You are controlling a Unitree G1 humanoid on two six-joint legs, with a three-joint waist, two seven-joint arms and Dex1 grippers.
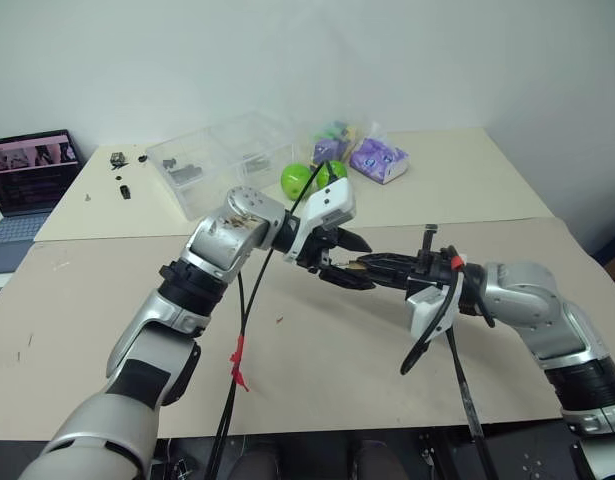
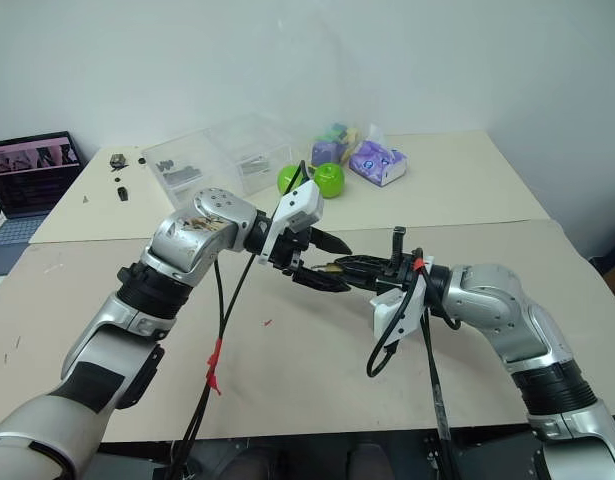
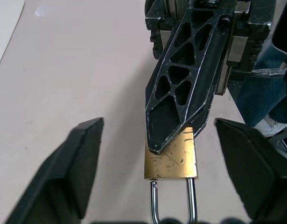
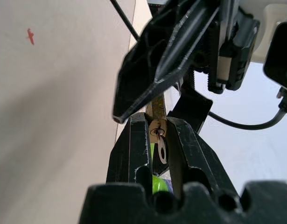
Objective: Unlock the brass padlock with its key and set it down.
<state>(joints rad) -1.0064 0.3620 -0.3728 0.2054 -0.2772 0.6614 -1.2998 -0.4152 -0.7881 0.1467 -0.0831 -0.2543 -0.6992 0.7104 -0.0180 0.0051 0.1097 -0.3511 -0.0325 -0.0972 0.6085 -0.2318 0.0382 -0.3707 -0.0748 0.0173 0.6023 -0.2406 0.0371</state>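
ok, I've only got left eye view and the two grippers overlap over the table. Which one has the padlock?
Observer: The right gripper. Right wrist view shows it clamped on the brass padlock.
Operator: And the left?
Observer: The left gripper is wide open, with one finger on each side of the padlock and neither touching it.
Operator: Key?
Observer: The key sits at the padlock's end, between the right fingers. The shackle points the other way.

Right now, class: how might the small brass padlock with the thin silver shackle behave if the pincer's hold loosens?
The brass padlock looks like solid metal, so probably heavy for its size. Its smooth, flat faces could slip from the right pincer. Its boxy body should not roll.
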